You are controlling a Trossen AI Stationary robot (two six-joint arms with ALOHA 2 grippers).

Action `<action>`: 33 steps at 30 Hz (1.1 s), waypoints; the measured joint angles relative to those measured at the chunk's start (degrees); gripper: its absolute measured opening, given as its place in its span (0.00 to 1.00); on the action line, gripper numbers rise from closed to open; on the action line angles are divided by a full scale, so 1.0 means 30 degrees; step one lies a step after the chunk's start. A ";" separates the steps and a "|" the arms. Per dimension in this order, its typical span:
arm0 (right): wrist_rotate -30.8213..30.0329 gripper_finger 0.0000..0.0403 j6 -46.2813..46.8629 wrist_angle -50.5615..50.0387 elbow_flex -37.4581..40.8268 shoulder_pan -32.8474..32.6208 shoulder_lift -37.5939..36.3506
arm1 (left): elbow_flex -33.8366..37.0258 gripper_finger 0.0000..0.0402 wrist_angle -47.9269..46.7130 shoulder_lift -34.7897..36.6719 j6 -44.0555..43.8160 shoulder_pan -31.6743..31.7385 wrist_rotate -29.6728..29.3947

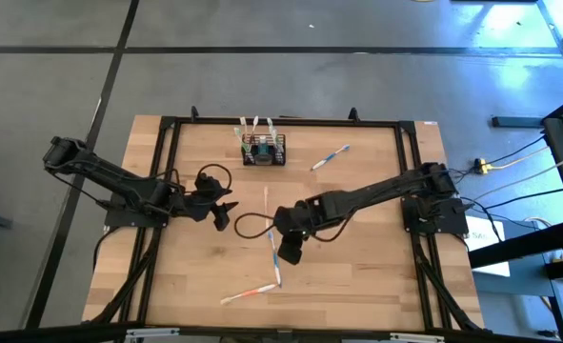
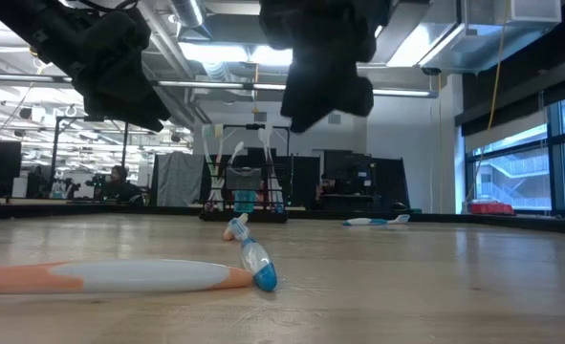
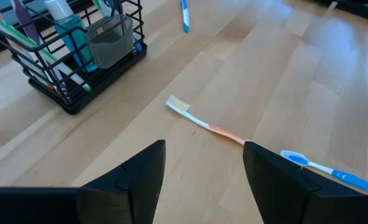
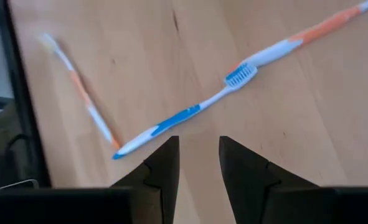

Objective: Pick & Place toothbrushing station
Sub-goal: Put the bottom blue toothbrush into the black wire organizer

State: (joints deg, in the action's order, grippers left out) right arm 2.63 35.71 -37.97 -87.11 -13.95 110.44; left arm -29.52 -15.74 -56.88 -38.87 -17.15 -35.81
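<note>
An orange-and-white toothbrush (image 2: 119, 276) lies nearest, the toothbrushing station (image 2: 247, 194) stands far behind, both claws overhead.

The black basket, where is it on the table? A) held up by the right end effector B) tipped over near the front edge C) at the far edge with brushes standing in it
C: the black wire basket stands upright at the table's far edge, toothbrushes sticking up from it, with no end effector touching it.

Left hand (image 1: 226, 215) open, hovering mid-table; right hand (image 1: 288, 253) parted, empty, hovering nearby.
</note>
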 joint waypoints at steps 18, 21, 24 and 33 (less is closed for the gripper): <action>-0.0650 0.41 0.1900 0.2375 -0.0007 0.0340 0.2776 | 0.0000 0.53 0.0016 0.0000 0.0007 0.0000 -0.0002; -0.1220 0.45 0.1949 0.2908 -0.0007 0.0534 0.3179 | 0.0000 0.53 0.0027 0.0000 0.0007 0.0000 -0.0022; -0.1223 0.48 0.1859 0.3563 -0.0007 0.0767 0.3593 | 0.0000 0.53 0.0013 -0.0007 0.0066 0.0000 -0.0034; -0.1085 0.49 0.1434 0.4083 -0.0007 0.0967 0.4386 | 0.0000 0.53 0.0005 -0.0007 0.0060 0.0000 -0.0061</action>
State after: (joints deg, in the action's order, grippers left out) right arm -0.62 40.01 -25.72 -87.13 -11.05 123.60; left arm -29.52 -15.73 -56.90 -38.69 -17.15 -36.00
